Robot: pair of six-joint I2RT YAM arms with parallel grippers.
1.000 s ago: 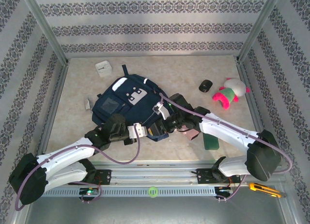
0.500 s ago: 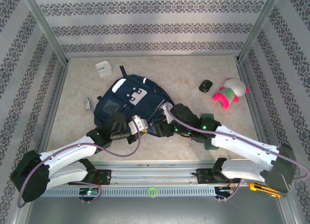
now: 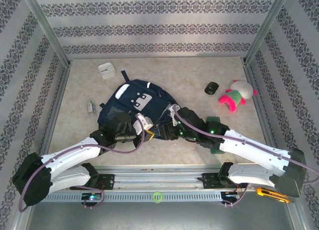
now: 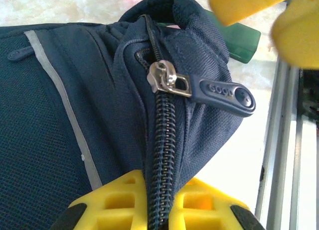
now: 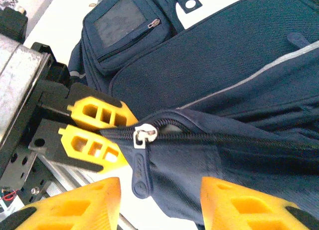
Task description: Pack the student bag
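Note:
The student bag (image 3: 130, 101), navy with a grey-white patch, lies flat mid-table. My left gripper (image 4: 158, 205) is shut on the bag's zipper seam at its near corner; the zip teeth run up between the yellow fingers (image 5: 94, 115). A silver slider with a navy rubber pull (image 4: 222, 93) sits just beyond that grip. My right gripper (image 5: 159, 200) is open. It faces the same corner, its jaws standing either side of the hanging pull (image 5: 139, 168) without touching it. In the top view both grippers meet at the bag's near edge (image 3: 158, 132).
A white square box (image 3: 105, 69) sits behind the bag. A black mouse (image 3: 212, 87) and a pink-green plush toy (image 3: 238, 94) lie at the back right. A dark green flat item (image 3: 218, 146) lies under the right arm. The metal rail (image 4: 286, 155) runs close by.
The right arm rose slightly, and its gripper still sits at the bag's near corner. The left gripper kept its hold, and the bag's near edge has bunched up slightly.

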